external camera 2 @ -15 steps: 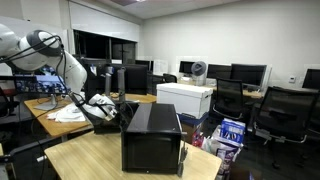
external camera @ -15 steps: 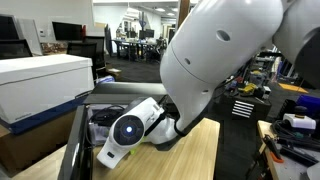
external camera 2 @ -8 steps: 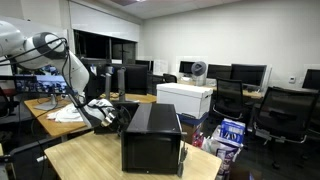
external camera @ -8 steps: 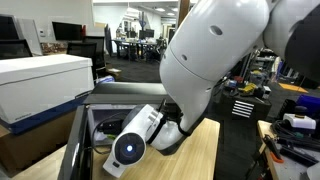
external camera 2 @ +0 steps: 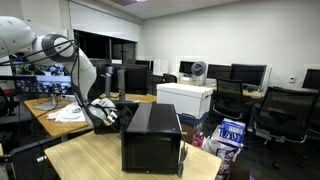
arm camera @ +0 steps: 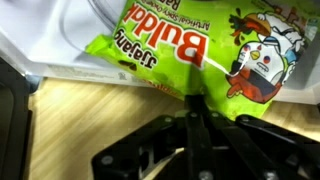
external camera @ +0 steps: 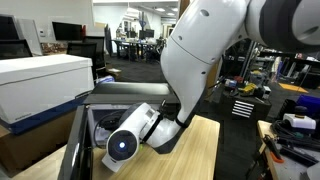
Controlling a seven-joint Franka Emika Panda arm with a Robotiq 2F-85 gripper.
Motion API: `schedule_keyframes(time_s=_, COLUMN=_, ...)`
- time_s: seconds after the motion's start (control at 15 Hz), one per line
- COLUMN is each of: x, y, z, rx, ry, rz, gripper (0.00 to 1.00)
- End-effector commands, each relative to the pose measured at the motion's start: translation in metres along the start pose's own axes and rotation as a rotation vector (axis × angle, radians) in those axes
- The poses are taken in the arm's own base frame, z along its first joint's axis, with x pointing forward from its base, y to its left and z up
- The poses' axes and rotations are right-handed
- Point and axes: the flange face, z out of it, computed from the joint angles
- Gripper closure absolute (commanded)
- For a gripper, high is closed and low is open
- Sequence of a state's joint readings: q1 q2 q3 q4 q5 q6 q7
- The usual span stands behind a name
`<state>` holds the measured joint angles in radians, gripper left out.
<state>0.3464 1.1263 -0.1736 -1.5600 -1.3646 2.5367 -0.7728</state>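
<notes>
My gripper (arm camera: pixel 195 108) is shut on the lower edge of a bright green noodle packet (arm camera: pixel 165 45) with orange lettering and a cartoon figure. The packet fills the top of the wrist view and lies against a white surface (arm camera: pixel 55 35), above the wooden tabletop (arm camera: pixel 70 125). In an exterior view the wrist (external camera: pixel 130 140) hangs low beside a black box (external camera: pixel 95 100); the fingers are hidden behind it. In an exterior view the gripper (external camera 2: pixel 106 113) sits just left of the black box (external camera 2: pixel 150 135), near some white items.
A large white box (external camera: pixel 40 80) stands beside the black one. A second wooden desk with a white cloth (external camera 2: pixel 65 113) and monitors lies behind the arm. Office chairs (external camera 2: pixel 290 115) and a bag on the floor (external camera 2: pixel 228 135) are to the side.
The wrist has dipped a little lower beside the black box and turned slightly. The gripper stays shut.
</notes>
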Motion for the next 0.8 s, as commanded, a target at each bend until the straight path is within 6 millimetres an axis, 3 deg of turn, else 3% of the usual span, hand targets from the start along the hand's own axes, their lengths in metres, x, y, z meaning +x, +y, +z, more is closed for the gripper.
schedule_keyframes(time_s=0.0, x=-0.029, y=0.004, z=0.009, rx=0.005, ry=-0.066, rz=0.032, gripper=0.99)
schedule_keyframes(time_s=0.13, x=-0.045, y=0.006, z=0.013, rx=0.005, ry=-0.085, rz=0.049, gripper=0.99)
schedule_keyframes(time_s=0.2, x=-0.030, y=0.005, z=0.004, rx=0.002, ry=-0.094, rz=0.056, gripper=0.99)
schedule_keyframes(time_s=0.47, x=-0.032, y=0.003, z=0.007, rx=0.015, ry=-0.100, rz=0.067, gripper=0.99)
schedule_keyframes(time_s=0.73, x=-0.020, y=-0.001, z=-0.017, rx=0.024, ry=0.073, rz=0.014, gripper=0.99)
